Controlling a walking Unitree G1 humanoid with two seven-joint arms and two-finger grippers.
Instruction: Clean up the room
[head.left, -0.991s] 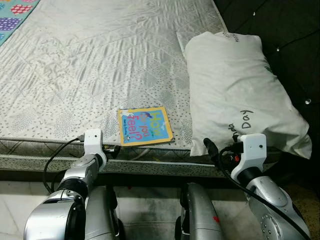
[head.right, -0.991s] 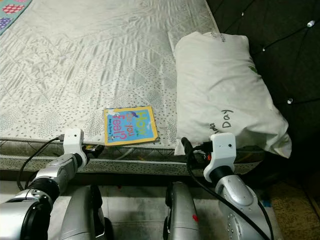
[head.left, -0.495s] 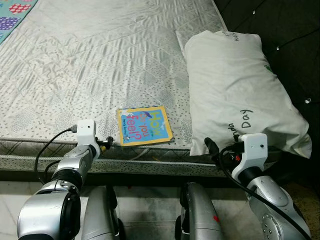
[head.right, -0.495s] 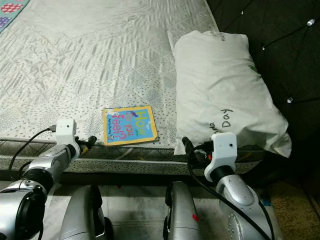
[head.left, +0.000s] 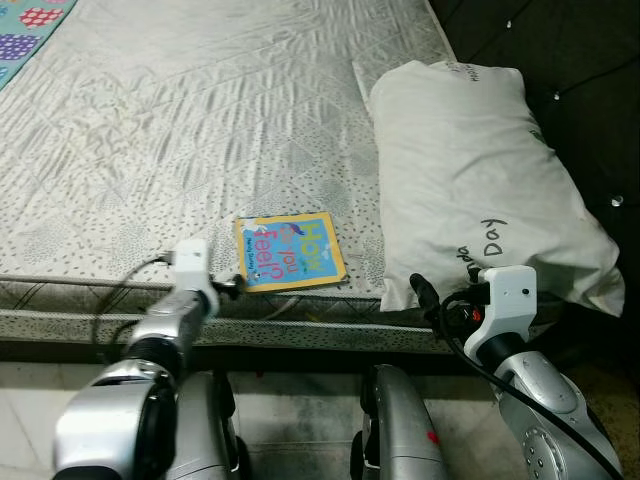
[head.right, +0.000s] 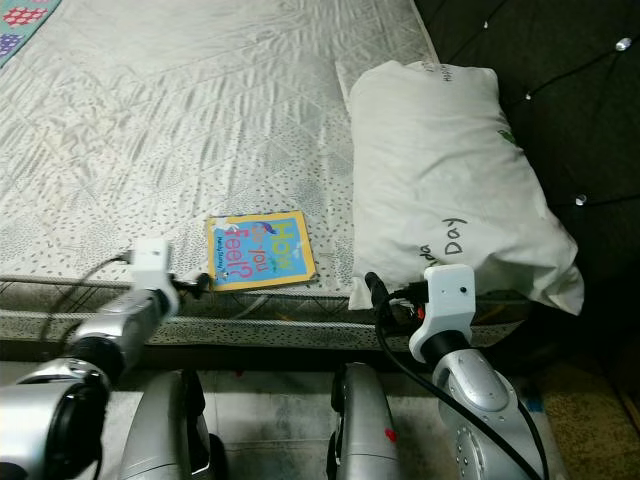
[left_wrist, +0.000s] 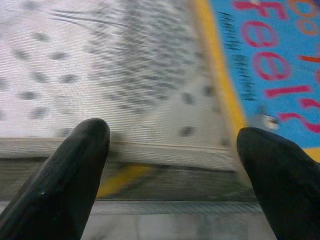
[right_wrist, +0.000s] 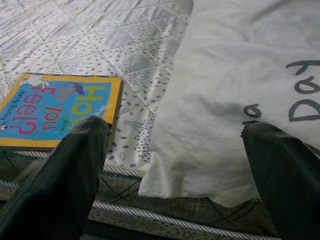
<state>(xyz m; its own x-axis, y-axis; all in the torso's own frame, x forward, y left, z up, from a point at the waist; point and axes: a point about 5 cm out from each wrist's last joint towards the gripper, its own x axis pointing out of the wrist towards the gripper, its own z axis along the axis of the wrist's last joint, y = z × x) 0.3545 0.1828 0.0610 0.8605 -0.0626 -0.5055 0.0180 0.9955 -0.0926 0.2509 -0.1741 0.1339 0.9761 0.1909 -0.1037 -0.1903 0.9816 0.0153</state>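
So the robot is standing at the edge of a bed, looking down at a bare quilted mattress (head.left: 200, 120) with a speckled pattern. Starting on the left, the left gripper (left_wrist: 172, 165) is hovering right at the mattress edge, just beside the near left corner of the book. Its two black fingers (left_wrist: 65, 175) are sitting wide apart with nothing between them, and the book's yellow border is lying just past the fingertips.

The book (head.left: 290, 251) itself is lying flat near the front edge of the mattress, blue cover with a yellow frame and "How do you Feel?" in colourful letters. It's sitting between the two arms, just beside the pillow but not touching it.

Moving right, a big white pillow (head.left: 480, 170) with "Day" written on it is resting along the bed's right side, its near end overhanging the mattress edge a bit. The right gripper (right_wrist: 175, 165) is pointing at that near end, fingers spread wide and holding nothing.
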